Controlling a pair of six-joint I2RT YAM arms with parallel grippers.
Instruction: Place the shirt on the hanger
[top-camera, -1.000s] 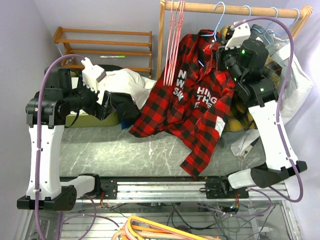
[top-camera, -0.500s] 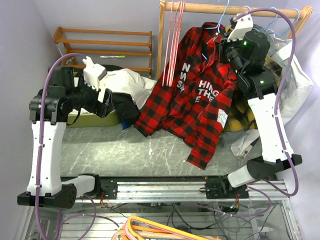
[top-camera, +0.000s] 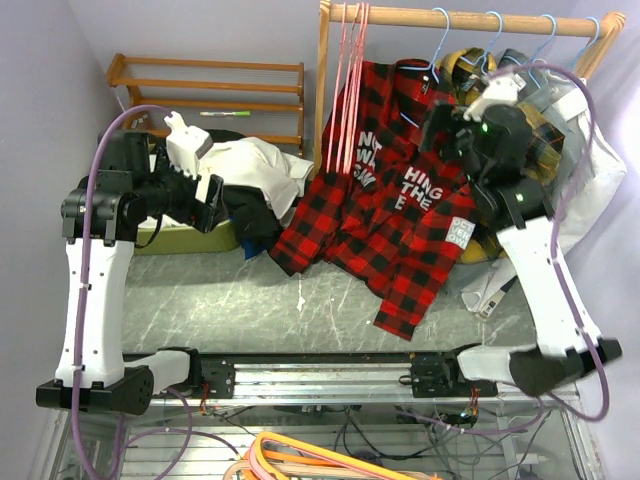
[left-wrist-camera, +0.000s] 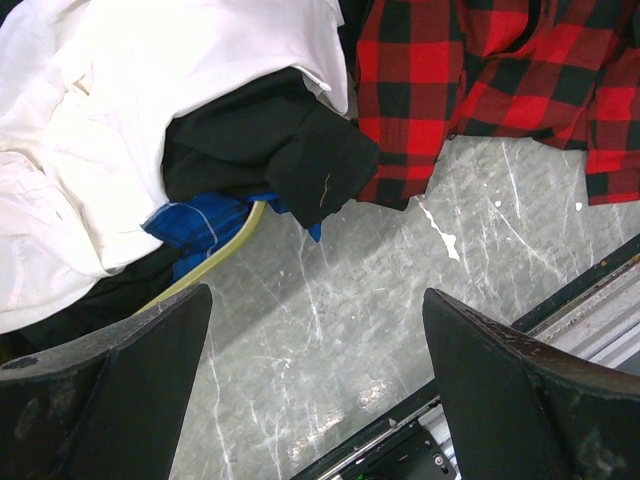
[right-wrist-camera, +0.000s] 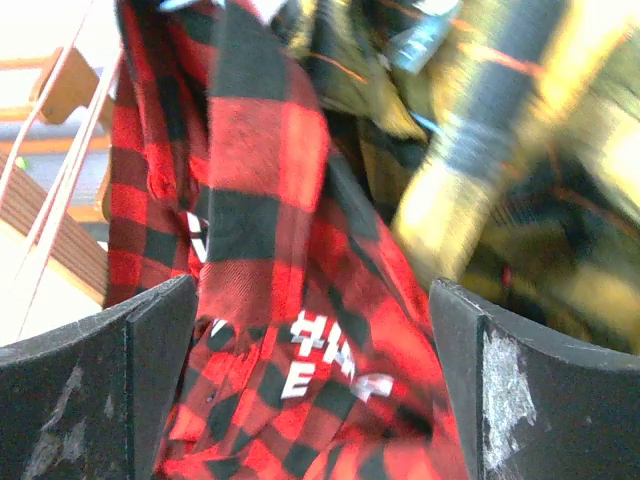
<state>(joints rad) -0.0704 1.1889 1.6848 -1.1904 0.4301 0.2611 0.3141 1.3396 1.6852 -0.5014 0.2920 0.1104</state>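
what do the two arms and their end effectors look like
Both match: the left arm and right arm have white shell links with black joint housings. A purple cable loops along each. The right arm shows small green lights. The left end effector and right end effector have broad dark wedge-shaped fingers, the right pair scuffed with pale marks.

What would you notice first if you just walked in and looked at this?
The big red-and-black plaid shirt with white letters grabs the eye first. It hangs on a light-blue hanger from the wooden rail at the back right, and its tail reaches down onto the marble table. Right in front of it, the right gripper stands open and holds nothing. On the left lies a heap of white and black clothes.
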